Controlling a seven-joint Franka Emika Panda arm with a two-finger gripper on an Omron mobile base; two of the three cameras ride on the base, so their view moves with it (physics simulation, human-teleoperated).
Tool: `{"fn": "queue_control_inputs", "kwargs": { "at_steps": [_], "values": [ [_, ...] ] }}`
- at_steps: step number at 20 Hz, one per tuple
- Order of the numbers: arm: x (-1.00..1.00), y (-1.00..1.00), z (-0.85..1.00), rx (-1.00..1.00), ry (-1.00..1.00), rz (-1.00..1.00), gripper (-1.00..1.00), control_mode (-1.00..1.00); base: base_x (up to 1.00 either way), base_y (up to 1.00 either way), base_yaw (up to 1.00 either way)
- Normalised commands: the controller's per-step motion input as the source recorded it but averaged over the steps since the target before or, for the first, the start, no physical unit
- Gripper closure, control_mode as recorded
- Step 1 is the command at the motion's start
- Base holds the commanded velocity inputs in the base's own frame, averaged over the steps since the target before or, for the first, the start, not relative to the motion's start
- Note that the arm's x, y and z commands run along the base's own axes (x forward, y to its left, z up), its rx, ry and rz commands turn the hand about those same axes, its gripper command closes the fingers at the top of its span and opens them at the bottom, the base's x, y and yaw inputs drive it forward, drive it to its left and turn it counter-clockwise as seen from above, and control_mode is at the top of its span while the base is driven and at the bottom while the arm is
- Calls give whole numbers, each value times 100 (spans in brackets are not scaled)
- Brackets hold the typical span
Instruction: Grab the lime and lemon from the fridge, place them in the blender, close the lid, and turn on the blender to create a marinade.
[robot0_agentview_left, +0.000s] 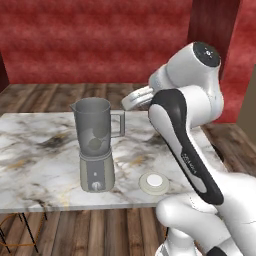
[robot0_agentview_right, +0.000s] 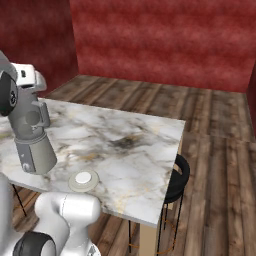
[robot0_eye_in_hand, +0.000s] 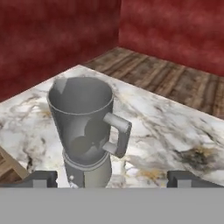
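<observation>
The blender stands on the marble counter, toward its front edge, jar open at the top; two dark rounded shapes show through the smoky jar wall, probably the lime and lemon, though colour cannot be confirmed. The lid lies flat on the counter just beside the blender base, near the front edge and apart from it. The gripper is above and to the handle side of the jar with its fingertips spread wide and nothing between them. Handling judgement: the lid is a thin, rigid, light disc lying flush, so it offers little height to pinch; the raised centre boss seen in the left base view is likely the best hold, or else the rim taken across its full width. A smooth surface may slip under a shallow grip, and a skewed grasp could tip the disc. The jar is tall on a narrow base and should not be knocked sideways. View differences: the hand view shows the jar mouth and handle, and alone shows the finger spread; the left base view shows the front knob and the lid's relation to the base; the right base view shows the lid with the arm in front of the blender.
</observation>
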Motion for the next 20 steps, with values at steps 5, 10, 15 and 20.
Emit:
{"fn": "queue_control_inputs", "kwargs": {
  "at_steps": [5, 10, 15, 20],
  "values": [
    [-45, -100, -55, 6, 8, -22, -100, -100, 0, 0, 0],
    [-33, -99, -61, 3, 15, -21, -100, -100, 0, 0, 0],
    [-4, -42, -80, 0, 35, -17, -100, -100, 0, 0, 0],
    [12, -3, -85, -2, 35, -4, -100, -100, 0, 0, 0]
  ]
}}
